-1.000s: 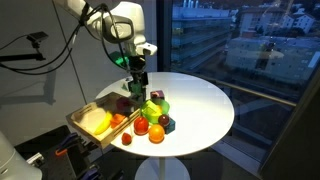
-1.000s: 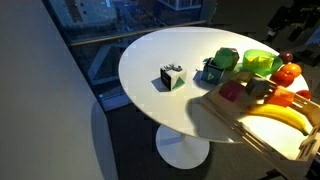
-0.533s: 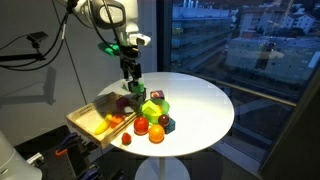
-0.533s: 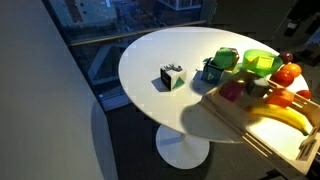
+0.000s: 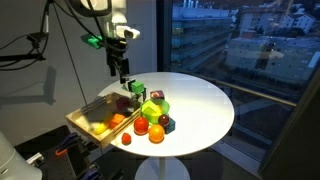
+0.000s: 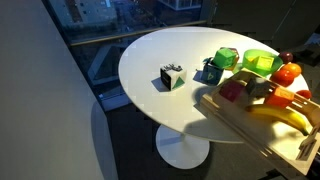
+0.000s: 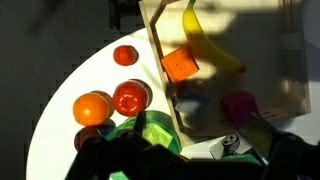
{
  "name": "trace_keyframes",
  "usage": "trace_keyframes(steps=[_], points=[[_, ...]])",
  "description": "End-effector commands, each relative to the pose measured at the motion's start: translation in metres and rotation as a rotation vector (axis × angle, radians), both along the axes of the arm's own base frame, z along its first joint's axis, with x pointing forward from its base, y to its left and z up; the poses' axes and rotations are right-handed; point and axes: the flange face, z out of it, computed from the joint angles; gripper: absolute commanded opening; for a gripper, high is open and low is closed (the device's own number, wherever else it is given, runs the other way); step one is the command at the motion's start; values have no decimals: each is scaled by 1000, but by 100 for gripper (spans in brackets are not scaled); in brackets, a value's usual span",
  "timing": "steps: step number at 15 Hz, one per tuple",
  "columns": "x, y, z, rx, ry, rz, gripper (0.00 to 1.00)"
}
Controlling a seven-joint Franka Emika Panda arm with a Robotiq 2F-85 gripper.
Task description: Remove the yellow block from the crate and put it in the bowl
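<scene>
One yellow piece, perhaps a banana, lies inside the crate.

Arm high, end effector pointing down

Pale, matt, bare wood on the crate, smooth white with a soft sheen on the worktop, glossy plastic-looking lime green on the bowl, smooth and shiny on the orange ball.
</scene>
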Motion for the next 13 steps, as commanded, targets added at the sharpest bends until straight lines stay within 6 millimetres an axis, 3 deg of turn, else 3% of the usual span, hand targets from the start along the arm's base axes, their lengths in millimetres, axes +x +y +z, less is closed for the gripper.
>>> trace_keyframes(steps=[1,7,9,13], points=[[-28,-2,18,-5,-8,39,100],[-54,-5,36,1,-35,51,100],[-45,0,32,6,-31,33,100],[-50,-2,31,10,-28,38,100]])
